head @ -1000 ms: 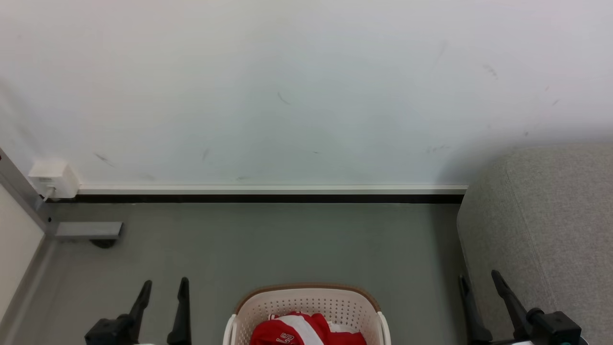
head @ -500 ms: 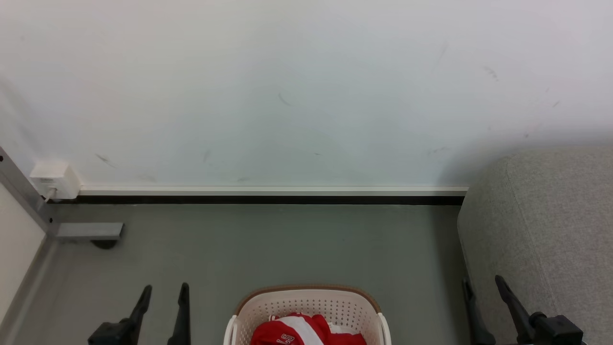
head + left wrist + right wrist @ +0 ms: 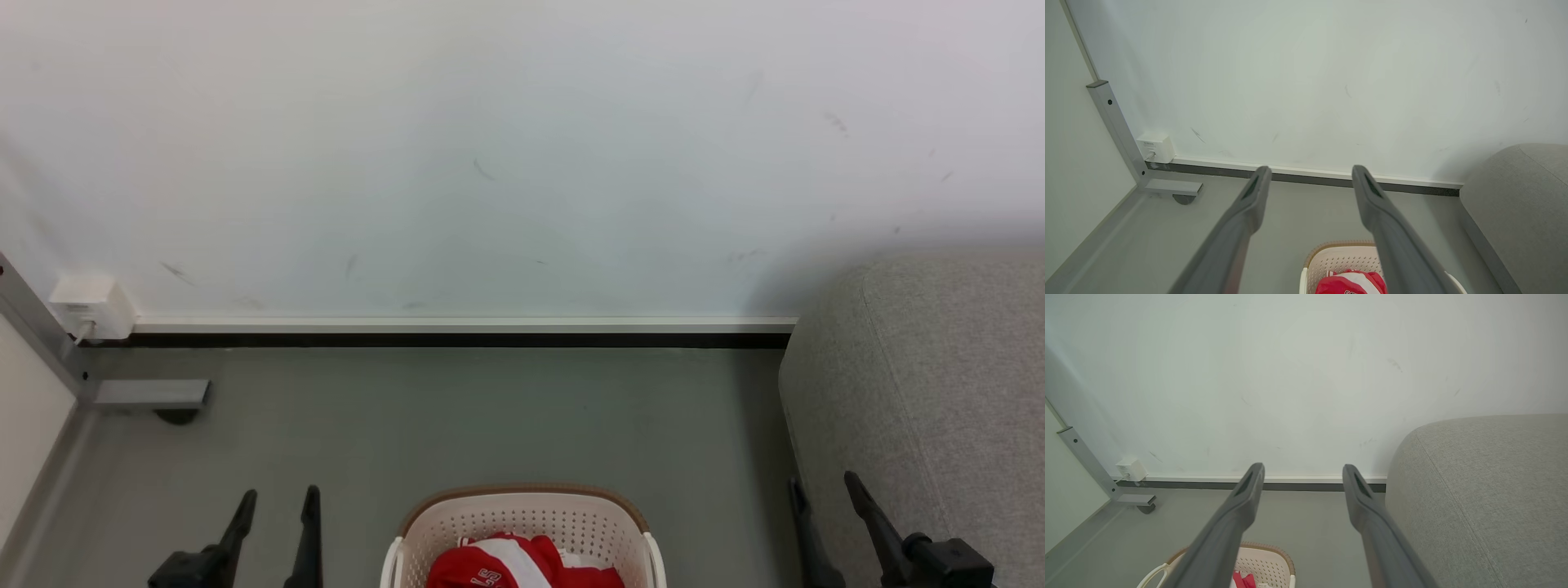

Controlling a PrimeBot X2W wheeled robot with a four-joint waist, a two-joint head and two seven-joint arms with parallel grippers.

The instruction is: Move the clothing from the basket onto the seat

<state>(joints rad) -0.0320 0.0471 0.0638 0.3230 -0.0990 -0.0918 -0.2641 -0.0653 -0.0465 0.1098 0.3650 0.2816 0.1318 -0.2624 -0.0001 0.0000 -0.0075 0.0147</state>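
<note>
none of the clothing has reached the seat, as far as these views show. the red and white garments lie bunched inside the basket at the bottom centre of the head view, with white lettering on the top fold. how many pieces are piled there i cannot tell, since the frame edge cuts the heap. the basket stands on the grey floor, its brown rim toward the wall. the seat rises along the right edge of the frame, near the basket with a strip of floor between them, and the grey upholstery in view carries no garment.

the left gripper hangs at the lower left, apart from the basket, its two dark fingers spread with nothing between them. the right gripper sits at the lower right, in front of the seat's edge in the picture, likewise spread and empty.

by my reading the task stands at its very start: every garment is left to lift out and carry to the right, and the first reach into the basket has not begun.
</note>
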